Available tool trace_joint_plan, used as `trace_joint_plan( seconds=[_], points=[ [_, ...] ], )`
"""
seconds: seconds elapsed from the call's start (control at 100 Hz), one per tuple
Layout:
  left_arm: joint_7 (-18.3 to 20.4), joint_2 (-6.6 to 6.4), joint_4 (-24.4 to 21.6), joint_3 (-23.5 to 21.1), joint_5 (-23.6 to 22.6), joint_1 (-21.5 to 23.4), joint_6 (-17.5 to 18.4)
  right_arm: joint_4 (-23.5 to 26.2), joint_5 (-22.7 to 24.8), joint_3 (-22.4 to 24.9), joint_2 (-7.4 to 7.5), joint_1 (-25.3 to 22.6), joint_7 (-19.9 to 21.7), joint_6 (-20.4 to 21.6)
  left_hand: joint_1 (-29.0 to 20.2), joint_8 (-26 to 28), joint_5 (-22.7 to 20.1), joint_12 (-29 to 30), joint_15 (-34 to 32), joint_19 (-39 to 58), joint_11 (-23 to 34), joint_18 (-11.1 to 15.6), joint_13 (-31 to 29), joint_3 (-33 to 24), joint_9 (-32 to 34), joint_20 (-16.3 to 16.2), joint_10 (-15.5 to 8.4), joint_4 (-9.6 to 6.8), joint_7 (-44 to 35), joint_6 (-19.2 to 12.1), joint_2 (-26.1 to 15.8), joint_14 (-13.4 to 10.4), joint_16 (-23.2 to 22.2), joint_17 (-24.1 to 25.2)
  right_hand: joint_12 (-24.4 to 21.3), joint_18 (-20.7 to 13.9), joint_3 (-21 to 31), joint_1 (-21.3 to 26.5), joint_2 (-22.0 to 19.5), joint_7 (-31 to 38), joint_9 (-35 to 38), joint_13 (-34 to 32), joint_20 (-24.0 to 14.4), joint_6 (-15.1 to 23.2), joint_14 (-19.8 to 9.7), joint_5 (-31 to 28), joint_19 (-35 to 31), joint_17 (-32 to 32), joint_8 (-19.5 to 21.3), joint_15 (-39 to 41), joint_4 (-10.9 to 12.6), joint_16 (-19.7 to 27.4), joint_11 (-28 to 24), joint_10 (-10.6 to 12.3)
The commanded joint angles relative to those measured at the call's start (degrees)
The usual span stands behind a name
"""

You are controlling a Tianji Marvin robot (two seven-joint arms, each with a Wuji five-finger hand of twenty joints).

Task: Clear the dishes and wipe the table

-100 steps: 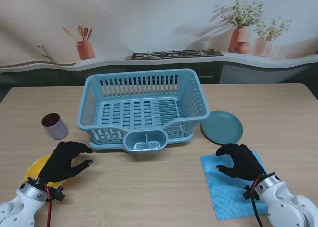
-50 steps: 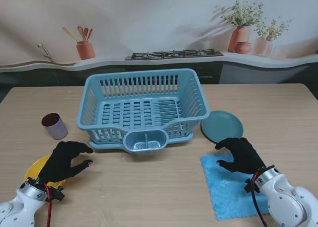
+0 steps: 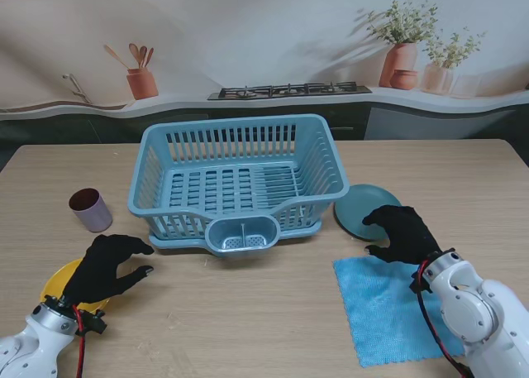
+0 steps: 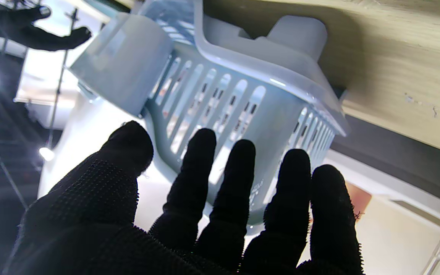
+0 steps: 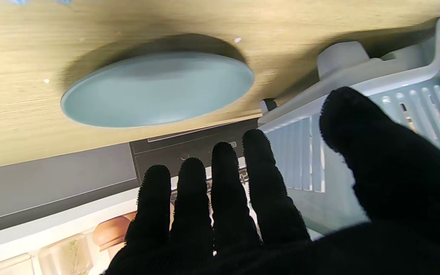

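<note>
Hovering at the lower right of the stand's frame, the right hand (image 3: 403,236) is reaching over the near edge of the green plate (image 3: 369,210), fingers spread and gripping nothing. Just nearer to me, the blue cloth (image 3: 388,310) is lying flat on the tabletop (image 3: 248,312). At lower left, the left hand (image 3: 110,266) is hanging over the yellow plate (image 3: 58,280), fingers curled apart and empty. Beyond it a purple cup (image 3: 89,209) is standing upright beside the blue dish basket (image 3: 235,184) at centre frame.

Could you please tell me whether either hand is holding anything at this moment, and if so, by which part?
Nothing is held. The left hand and right hand are both open and empty.
</note>
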State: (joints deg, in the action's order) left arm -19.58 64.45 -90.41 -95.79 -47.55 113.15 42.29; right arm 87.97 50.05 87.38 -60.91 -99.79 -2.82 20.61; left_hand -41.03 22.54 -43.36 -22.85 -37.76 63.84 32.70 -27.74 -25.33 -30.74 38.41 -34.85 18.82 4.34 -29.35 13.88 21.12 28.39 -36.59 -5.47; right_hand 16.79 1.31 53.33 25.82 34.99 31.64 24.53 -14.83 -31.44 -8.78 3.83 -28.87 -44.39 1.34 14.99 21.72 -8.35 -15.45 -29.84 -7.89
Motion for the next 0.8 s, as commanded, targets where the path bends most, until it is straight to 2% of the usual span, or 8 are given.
trace_joint_plan(
  seconds=[0.0,0.27,0.57,0.59,0.62,0.79],
  points=[
    [0.9,0.21,-0.2,0.0,0.3,0.2,-0.4,-0.8,0.5,-0.6,0.2,1.6,1.3,-0.9,0.8,0.5,-1.7,-0.5,-0.4,1.2,-0.1,-0.6,-0.5,-1.8,1.0,-0.7,0.0,0.9,-0.6,-0.7,0.3,0.5,-0.7,0.5,-0.9,-2.9,-0.8,-1.2,0.8,-1.3,-2.1,2.3,0.5,0.7,-2.2,1.6,1.7,1.5,-0.5,-1.9,1.0,0.8,1.2,1.1],
    [0.9,0.17,0.0,0.0,0.2,0.1,-0.5,-5.0,0.9,-5.1,0.74,7.2,4.2,-6.2,0.5,0.5,-1.8,-0.5,-0.4,1.2,-0.1,-0.6,-0.5,-1.8,1.2,-0.7,-0.1,0.86,-0.5,-0.7,0.2,0.4,-0.7,0.6,-2.4,-4.9,-4.5,-3.3,-1.7,-6.2,-5.4,5.8,-1.1,1.7,-4.1,3.1,7.9,4.1,-1.8,-4.9,0.9,2.1,4.9,2.2],
    [1.0,0.12,0.0,0.0,0.1,0.2,-0.9,-10.2,0.9,-11.2,1.04,13.4,6.0,-11.6,0.4,0.6,-2.0,-0.5,-0.5,1.2,0.0,-0.6,-0.7,-1.7,1.4,-0.7,0.0,0.85,-0.6,-0.8,0.2,0.6,-0.8,0.6,-3.2,-5.9,-8.2,-4.5,-3.6,-8.5,-8.6,7.9,-5.3,2.8,-5.4,4.8,16.9,5.2,-2.4,-7.9,1.3,2.1,6.4,3.1],
    [1.0,0.11,-0.1,0.0,0.1,0.2,-0.9,-10.6,0.9,-11.6,1.04,13.8,6.0,-11.9,0.4,0.6,-2.0,-0.5,-0.5,1.2,0.0,-0.6,-0.8,-1.7,1.5,-0.7,0.1,0.85,-0.6,-0.8,0.1,0.5,-0.8,0.6,-3.3,-5.9,-8.7,-4.4,-3.8,-8.5,-8.7,7.9,-9.4,2.8,-5.4,5.0,20.2,4.5,-2.3,-8.6,1.6,1.7,6.3,3.1],
    [1.1,0.1,-0.1,0.0,0.1,0.2,-1.0,-11.2,0.9,-12.2,1.04,14.4,5.9,-12.4,0.4,0.6,-2.0,-0.6,-0.5,1.2,0.0,-0.6,-0.8,-1.7,1.5,-0.7,0.1,0.85,-0.6,-0.7,0.1,0.6,-0.8,0.6,-3.3,-5.9,-8.9,-4.5,-3.9,-8.5,-8.9,7.9,-10.6,2.9,-5.5,5.2,21.3,4.3,-2.3,-8.9,1.6,1.6,6.2,3.2],
    [1.6,0.03,-0.1,0.0,0.4,0.1,-1.3,-14.6,0.5,-15.7,0.91,17.5,5.3,-15.2,0.3,0.6,-2.0,-0.6,-0.5,1.1,0.1,-0.6,-0.8,-1.7,1.6,-0.6,0.0,0.83,-0.6,-0.8,0.1,0.6,-0.8,0.6,-3.4,-6.0,-9.4,-5.0,-4.3,-8.8,-10.4,8.1,-10.5,3.2,-5.9,6.3,22.5,4.1,-2.4,-10.0,1.4,2.1,6.7,3.6]
  ],
)
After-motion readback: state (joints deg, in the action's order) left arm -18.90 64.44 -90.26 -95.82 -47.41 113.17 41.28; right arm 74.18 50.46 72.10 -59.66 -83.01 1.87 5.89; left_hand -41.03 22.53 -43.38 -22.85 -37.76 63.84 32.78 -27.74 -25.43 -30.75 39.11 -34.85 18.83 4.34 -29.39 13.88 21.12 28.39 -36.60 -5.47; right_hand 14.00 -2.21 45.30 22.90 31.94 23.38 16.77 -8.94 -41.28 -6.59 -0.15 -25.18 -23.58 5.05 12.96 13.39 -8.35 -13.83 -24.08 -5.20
